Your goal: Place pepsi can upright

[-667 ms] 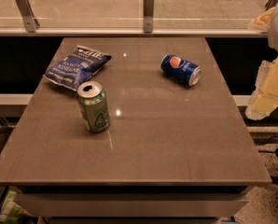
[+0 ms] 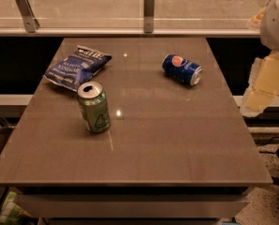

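Observation:
The pepsi can (image 2: 182, 69) is dark blue with a round red, white and blue logo. It lies on its side on the brown table (image 2: 167, 139), in the back right part, with its silver end pointing right and toward me. My gripper (image 2: 264, 84) hangs beside the table's right edge, off the tabletop, to the right of the can and apart from it. It holds nothing that I can see.
A green can (image 2: 94, 107) stands upright left of the middle, its top opened. A blue chip bag (image 2: 77, 66) lies at the back left. A glass railing with metal posts (image 2: 149, 11) runs behind the table.

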You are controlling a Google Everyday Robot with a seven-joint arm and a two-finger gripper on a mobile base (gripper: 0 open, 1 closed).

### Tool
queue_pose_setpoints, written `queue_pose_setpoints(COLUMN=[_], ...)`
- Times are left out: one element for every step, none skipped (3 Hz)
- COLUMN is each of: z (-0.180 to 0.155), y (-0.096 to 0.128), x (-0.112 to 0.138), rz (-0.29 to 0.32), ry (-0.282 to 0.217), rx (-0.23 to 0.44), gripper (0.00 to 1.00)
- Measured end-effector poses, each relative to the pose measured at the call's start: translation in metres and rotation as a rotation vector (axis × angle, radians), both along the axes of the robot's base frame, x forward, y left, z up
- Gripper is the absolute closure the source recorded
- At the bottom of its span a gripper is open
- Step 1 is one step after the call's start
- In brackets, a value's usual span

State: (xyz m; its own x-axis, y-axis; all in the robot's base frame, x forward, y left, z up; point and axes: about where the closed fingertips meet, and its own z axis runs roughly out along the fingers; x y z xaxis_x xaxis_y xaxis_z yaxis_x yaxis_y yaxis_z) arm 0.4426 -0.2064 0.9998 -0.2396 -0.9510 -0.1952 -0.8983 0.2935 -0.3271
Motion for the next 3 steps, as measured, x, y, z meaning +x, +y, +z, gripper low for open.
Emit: queue_pose_setpoints(z=[0.001, -0.001, -0.009], y=[0.008, 0.011, 0.015], x=[0.009, 0.018, 0.03], rz=[-0.075, -0.173, -0.264], ry=[0.014, 0.024, 0.046], rx=[-0.064, -0.122, -0.166], gripper=[0.0, 0.0, 0.0])
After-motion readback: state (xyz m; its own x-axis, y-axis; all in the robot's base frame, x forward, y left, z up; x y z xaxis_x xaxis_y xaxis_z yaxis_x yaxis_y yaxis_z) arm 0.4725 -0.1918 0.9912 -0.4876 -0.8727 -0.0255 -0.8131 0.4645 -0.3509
